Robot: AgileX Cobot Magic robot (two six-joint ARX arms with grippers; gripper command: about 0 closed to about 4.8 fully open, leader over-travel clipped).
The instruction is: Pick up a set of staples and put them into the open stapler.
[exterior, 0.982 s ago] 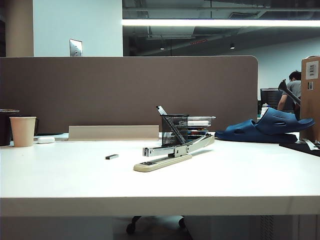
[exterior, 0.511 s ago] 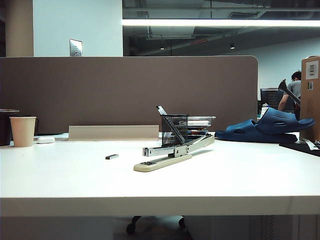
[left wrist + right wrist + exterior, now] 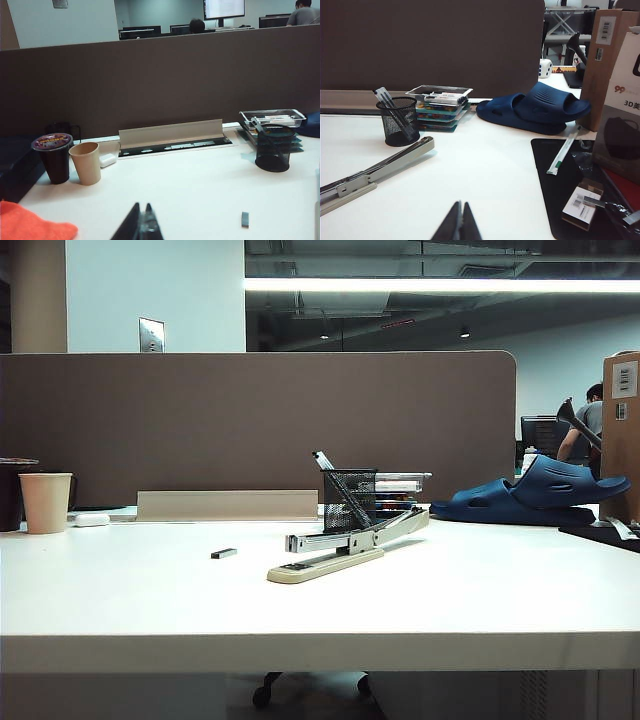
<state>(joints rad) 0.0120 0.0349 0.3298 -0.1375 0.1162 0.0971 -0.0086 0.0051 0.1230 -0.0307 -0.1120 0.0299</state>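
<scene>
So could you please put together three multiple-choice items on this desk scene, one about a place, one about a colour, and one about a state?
1. Where does the set of staples lie?
A. left of the stapler
B. inside the pen cup
C. on the slippers

2. What colour are the slippers?
A. red
B. dark blue
C. white

3. How do the left gripper and right gripper stand?
A. both shut
B. both open
C. one holds the staples

Answers: 1 A, the strip lies alone on the table in the exterior view. 2 B, both views show blue. 3 A, each wrist view shows fingers together, empty.
</scene>
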